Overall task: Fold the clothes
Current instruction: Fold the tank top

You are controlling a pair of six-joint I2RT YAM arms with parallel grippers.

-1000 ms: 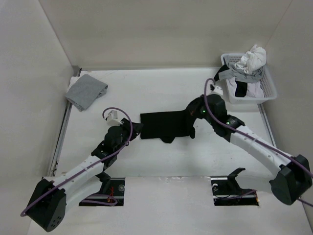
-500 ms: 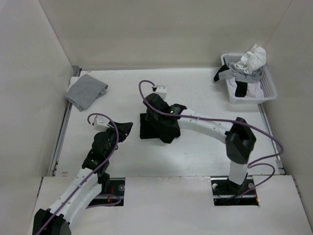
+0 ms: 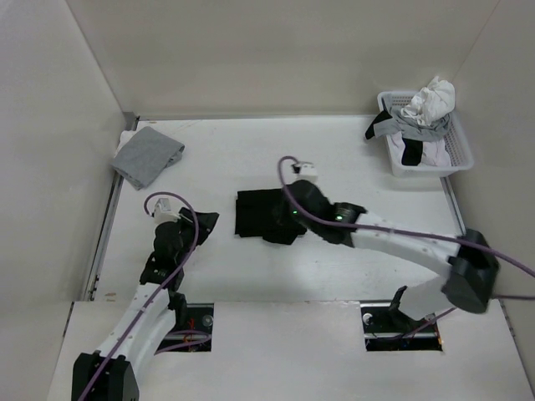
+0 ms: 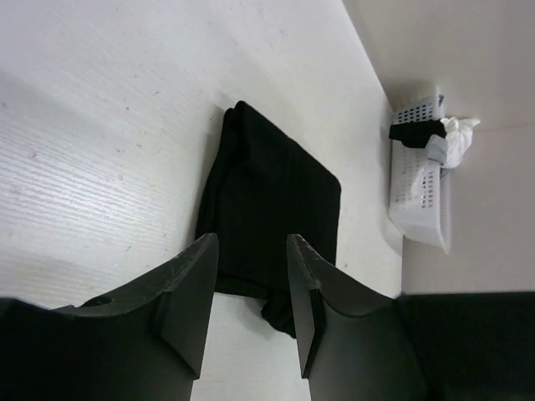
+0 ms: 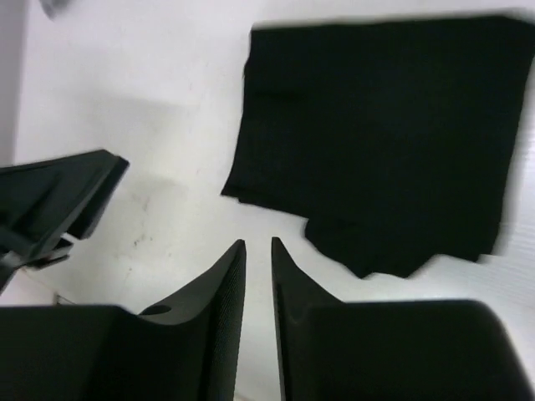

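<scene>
Clothes [image 3: 266, 215] folded compact, midway between table [image 3: 351, 159] side edges; right gripper [image 5: 257, 246] above, jaws slightly apart, empty; left gripper [image 4: 251, 246] wider, empty, off fabric, so fold lies undisturbed.

A folded light grey garment [image 3: 148, 155] lies on the table [image 3: 251, 150], well beyond the left gripper [image 4: 247, 284] and to its left. A white basket [image 3: 435, 170] holding a jumbled clothes pile [image 3: 422, 113] stands far right of the right gripper [image 5: 257, 246].
</scene>
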